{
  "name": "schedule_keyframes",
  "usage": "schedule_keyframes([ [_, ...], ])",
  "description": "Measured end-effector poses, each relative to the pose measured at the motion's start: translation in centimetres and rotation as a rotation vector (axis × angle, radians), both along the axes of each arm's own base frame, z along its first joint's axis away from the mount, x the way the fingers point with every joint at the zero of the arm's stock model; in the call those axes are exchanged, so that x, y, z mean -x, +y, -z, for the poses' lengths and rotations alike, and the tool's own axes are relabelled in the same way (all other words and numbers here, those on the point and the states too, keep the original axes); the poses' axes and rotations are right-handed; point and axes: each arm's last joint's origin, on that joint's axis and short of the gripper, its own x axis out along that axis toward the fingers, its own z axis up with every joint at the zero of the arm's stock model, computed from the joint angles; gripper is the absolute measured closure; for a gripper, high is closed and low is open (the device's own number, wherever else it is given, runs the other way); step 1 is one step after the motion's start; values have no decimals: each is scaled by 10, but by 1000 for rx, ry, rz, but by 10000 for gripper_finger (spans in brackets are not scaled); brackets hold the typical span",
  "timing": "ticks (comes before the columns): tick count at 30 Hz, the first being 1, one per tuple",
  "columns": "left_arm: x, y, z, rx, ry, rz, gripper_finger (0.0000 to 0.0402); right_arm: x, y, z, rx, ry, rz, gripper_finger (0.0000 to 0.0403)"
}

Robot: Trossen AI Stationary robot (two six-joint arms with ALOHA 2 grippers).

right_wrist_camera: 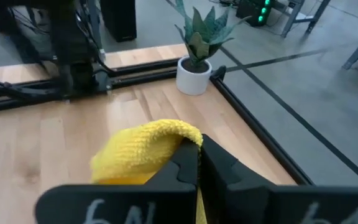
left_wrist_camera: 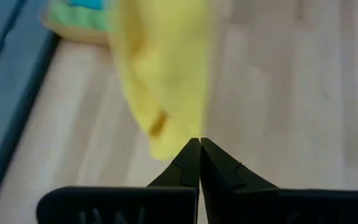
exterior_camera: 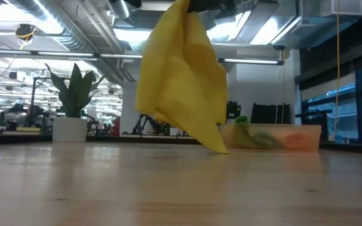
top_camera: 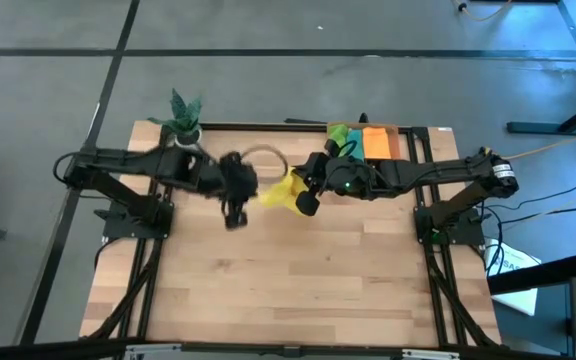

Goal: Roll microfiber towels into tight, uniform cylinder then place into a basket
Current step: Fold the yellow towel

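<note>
High view: right gripper (top_camera: 306,203) holds yellow towel (top_camera: 280,192) up over table (top_camera: 298,280) centre.
No legible writing. R fingers pinched shut on fuzzy towel top; cloth hangs in soft folds, low corner near wood. Left gripper (top_camera: 234,215) just beside towel, clamped shut, empty. Other towels (top_camera: 360,140) in translucent orange basket (top_camera: 400,131) at far edge.

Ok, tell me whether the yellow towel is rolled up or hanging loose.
Hanging loose, not rolled. The yellow towel droops from the shut right gripper, its lowest corner near the table.
</note>
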Motion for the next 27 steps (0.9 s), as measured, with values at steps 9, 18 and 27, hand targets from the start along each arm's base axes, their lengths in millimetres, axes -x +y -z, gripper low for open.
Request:
schedule_keyframes([
  [9,-1,2,0,-23,-4,-1,401,2,3,6,-61,72,-117,400],
  [18,0,6,-1,-61,-15,-60,401,8,-2,-27,-51,62,-93,400],
  [27,1,-3,-1,-63,-8,-31,402,23,-37,-86,59,13,-56,400],
])
